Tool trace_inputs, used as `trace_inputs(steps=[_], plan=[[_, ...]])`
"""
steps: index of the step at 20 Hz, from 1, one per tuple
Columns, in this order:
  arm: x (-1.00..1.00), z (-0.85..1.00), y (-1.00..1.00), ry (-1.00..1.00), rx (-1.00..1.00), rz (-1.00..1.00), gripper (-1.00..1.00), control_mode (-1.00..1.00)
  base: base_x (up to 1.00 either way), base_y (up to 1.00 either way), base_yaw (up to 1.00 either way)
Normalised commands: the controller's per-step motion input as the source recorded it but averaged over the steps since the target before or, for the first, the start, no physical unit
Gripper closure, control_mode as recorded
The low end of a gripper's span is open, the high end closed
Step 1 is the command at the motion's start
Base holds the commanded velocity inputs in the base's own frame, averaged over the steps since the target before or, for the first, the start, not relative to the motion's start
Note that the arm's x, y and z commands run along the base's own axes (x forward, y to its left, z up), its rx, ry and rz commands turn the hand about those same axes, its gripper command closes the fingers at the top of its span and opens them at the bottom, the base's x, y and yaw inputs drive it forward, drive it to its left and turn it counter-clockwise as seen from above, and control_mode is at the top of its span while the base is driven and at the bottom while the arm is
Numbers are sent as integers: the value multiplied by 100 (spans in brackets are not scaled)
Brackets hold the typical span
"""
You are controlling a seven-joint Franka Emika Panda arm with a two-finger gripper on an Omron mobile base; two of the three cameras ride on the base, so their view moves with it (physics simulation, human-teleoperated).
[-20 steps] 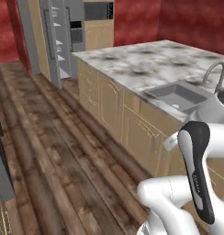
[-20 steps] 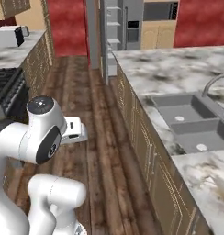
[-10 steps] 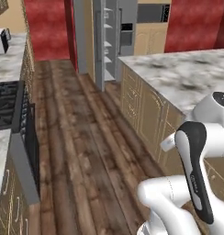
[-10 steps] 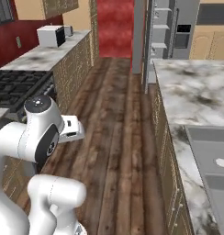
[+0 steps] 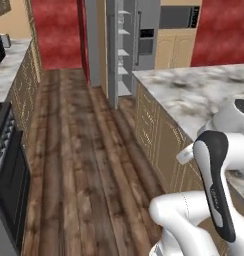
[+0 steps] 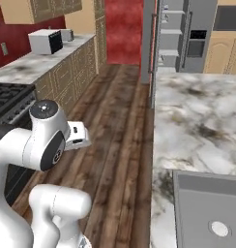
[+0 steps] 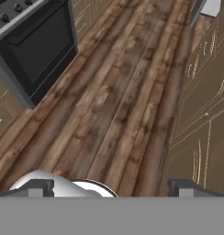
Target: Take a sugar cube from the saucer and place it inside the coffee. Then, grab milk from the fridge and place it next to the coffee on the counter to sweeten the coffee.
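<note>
The fridge (image 5: 144,30) stands at the far end of the aisle, tall and grey, with one door swung open and pale shelves (image 5: 123,46) showing inside. It also appears as the fridge (image 6: 174,34) past the end of the counter. The marble counter (image 5: 199,95) runs along the right of the aisle, the counter (image 6: 197,116) bare on top here. My gripper (image 7: 111,189) hangs open over the wooden floor, its fingertips (image 7: 36,187) wide apart with nothing between them. The saucer, the coffee and the milk are out of view.
A black stove with an oven (image 7: 38,50) lines the left side of the aisle, with a microwave (image 6: 45,41) beyond it on the left counter. A sink (image 6: 209,213) is set into the counter near me. The wooden floor (image 5: 79,150) leads to the fridge.
The whole picture has shifted: the base has turned and driven, so the aisle and open fridge now lie more straight ahead. The arm keeps its pose and the gripper stays open.
</note>
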Motion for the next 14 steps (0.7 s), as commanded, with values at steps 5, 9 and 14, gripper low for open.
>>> trace_inputs(steps=[5,9,14], plan=[[0,0,0,0,0,0,-100,100,100,-11,15],[0,0,0,0,0,0,-100,100,100,-12,13],[0,0,0,0,0,0,-100,100,100,-21,13]])
